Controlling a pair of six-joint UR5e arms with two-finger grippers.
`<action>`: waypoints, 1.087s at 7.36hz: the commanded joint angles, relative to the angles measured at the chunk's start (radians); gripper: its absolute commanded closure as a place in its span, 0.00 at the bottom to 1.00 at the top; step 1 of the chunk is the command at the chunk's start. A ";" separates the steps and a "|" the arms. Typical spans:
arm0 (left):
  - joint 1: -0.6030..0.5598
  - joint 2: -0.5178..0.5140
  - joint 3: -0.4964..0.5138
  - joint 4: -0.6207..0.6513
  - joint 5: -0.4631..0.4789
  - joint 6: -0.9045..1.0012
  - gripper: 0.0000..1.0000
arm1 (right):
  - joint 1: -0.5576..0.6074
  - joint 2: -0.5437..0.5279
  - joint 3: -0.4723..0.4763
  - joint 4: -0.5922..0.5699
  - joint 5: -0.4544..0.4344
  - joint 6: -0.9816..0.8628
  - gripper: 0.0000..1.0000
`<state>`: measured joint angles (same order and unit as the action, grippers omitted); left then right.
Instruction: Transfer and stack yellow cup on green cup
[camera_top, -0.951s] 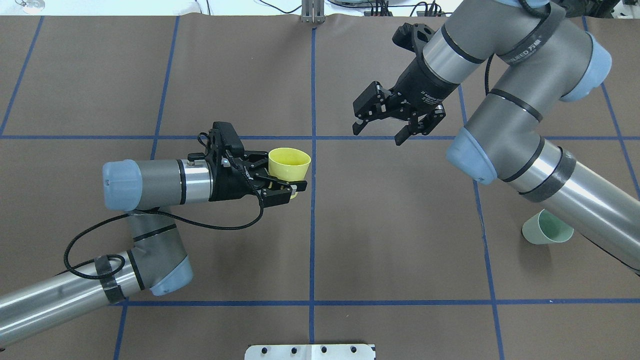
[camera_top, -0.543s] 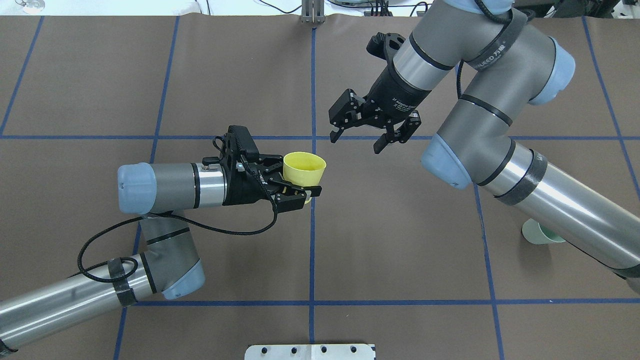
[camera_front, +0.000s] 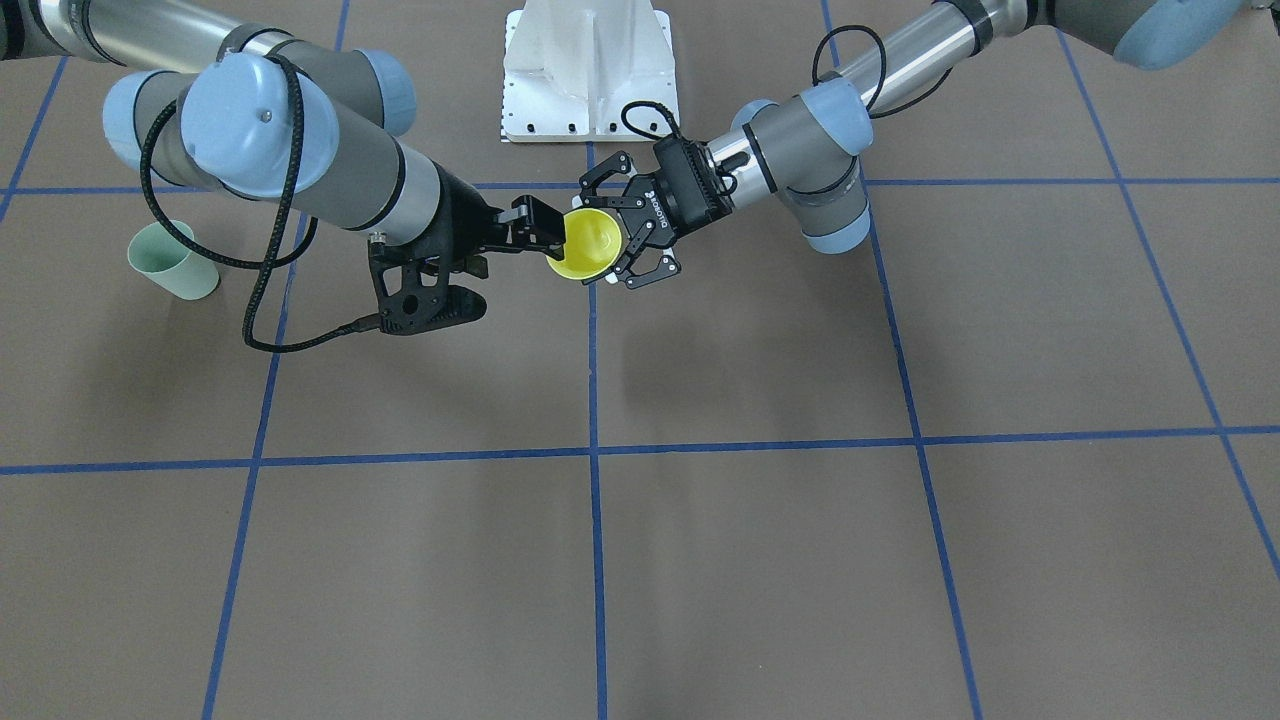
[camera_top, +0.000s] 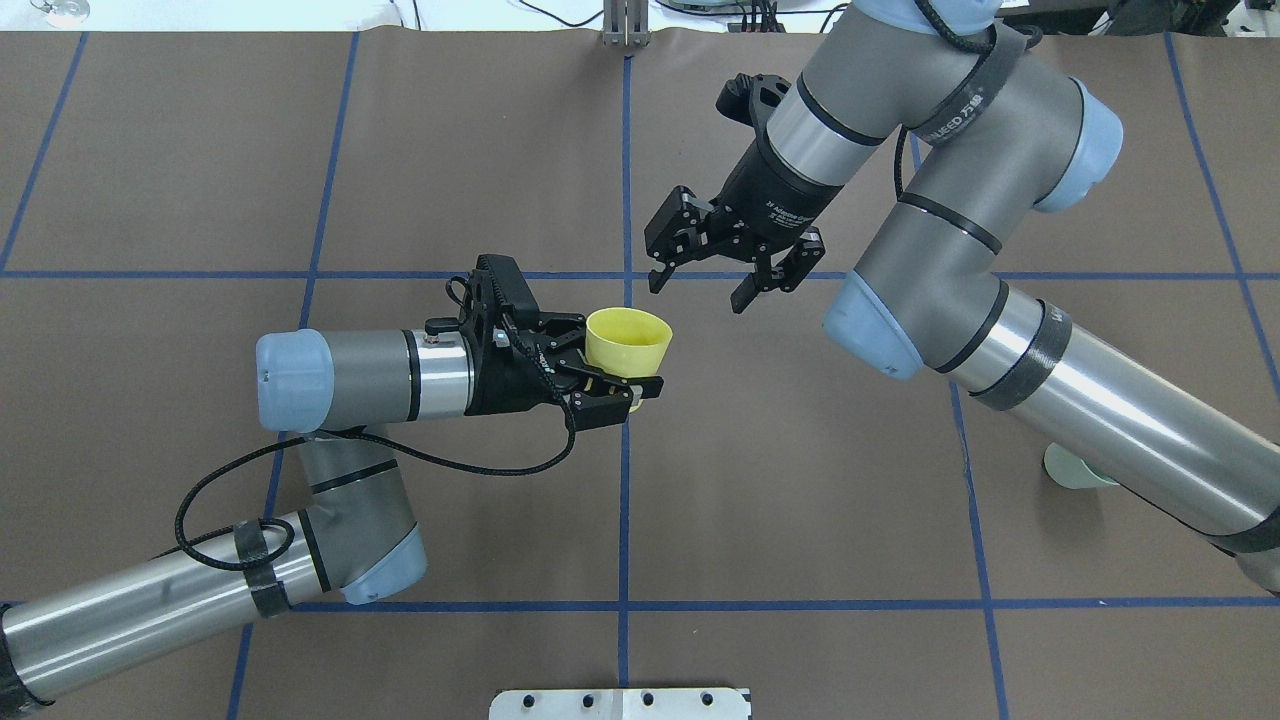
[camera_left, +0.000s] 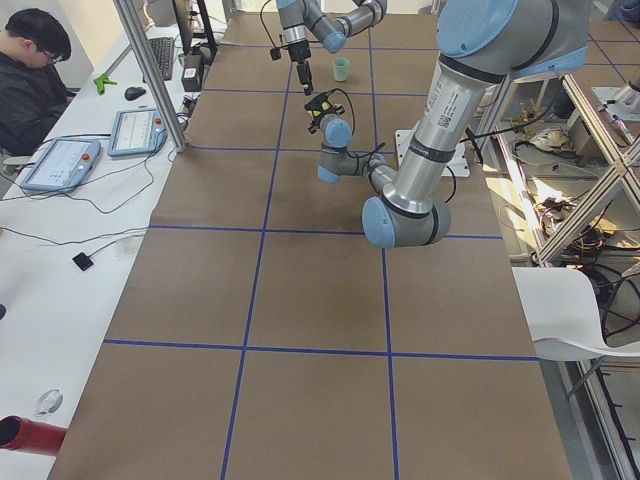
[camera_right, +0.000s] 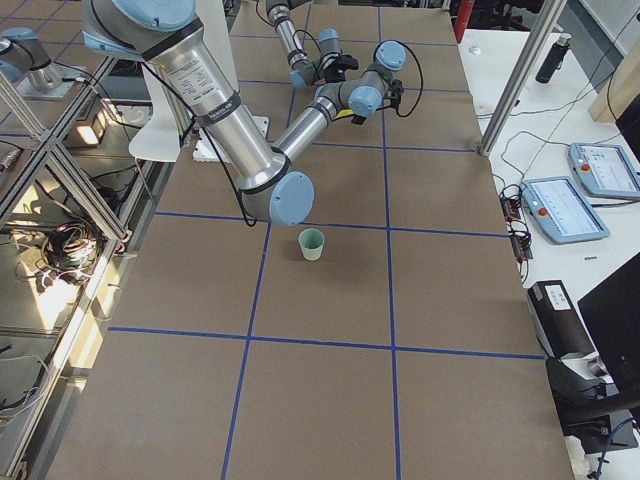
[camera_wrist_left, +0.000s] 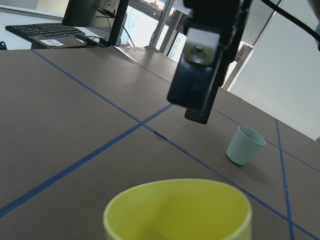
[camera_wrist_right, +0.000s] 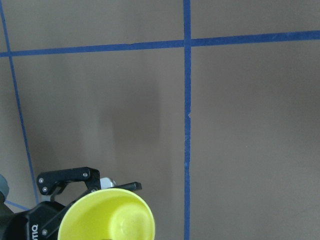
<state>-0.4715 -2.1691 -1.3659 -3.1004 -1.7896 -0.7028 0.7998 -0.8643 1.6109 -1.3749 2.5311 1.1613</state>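
Overhead exterior shows yellow cup (camera_top: 627, 342) between left jaws.

1. The yellow cup (camera_top: 628, 345) is a small, bright, plain tumbler narrowing to its base. It is held tipped well over above the table, near the middle, with the left gripper (camera_top: 618, 372) clamped round its lower wall.
2. The green cup (camera_front: 172, 261) is a pale mint tumbler of the same shape. It stands upright on the table on the robot's right side, well apart from the yellow one.
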 joint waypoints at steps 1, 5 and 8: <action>0.005 -0.006 0.002 0.003 0.003 -0.001 1.00 | -0.013 0.008 -0.011 0.000 0.000 0.000 0.17; 0.004 -0.009 0.011 0.003 0.003 -0.001 1.00 | -0.043 -0.004 -0.011 0.002 0.000 0.000 0.26; 0.004 -0.009 0.011 0.005 0.013 -0.001 1.00 | -0.063 -0.015 -0.011 0.004 -0.003 -0.002 0.36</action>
<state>-0.4679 -2.1782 -1.3547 -3.0961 -1.7838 -0.7041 0.7455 -0.8752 1.5999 -1.3720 2.5288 1.1609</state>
